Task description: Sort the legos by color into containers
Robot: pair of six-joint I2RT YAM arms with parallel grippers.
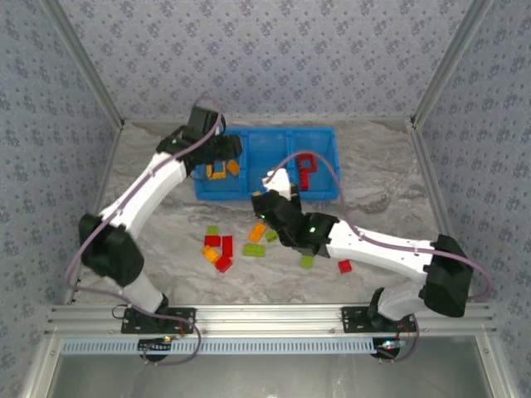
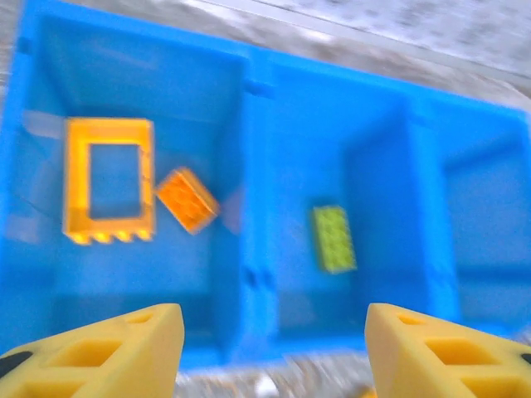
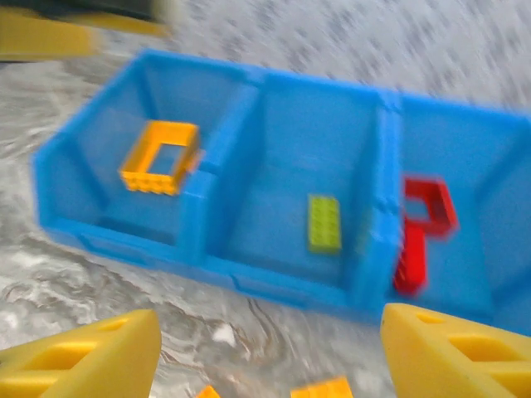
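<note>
The blue bin (image 1: 264, 159) has three compartments. Its left one holds an orange frame (image 2: 108, 180) and a small orange brick (image 2: 187, 199). A lime green brick (image 2: 333, 239) lies in the middle one, and a red frame (image 3: 427, 207) with a red brick (image 3: 411, 265) in the right one. My left gripper (image 2: 274, 348) hovers open and empty over the bin's near wall, by the left compartment (image 1: 226, 151). My right gripper (image 3: 270, 348) is open and empty above the table just in front of the bin (image 1: 278, 186). Several loose legos (image 1: 254, 249) lie on the table.
The loose bricks, red (image 1: 224, 264), orange (image 1: 257, 232) and green (image 1: 306, 261), are scattered between the two arms, with one red brick (image 1: 344, 266) by the right forearm. Patterned walls close the table on three sides. A metal rail (image 1: 265, 319) runs along the near edge.
</note>
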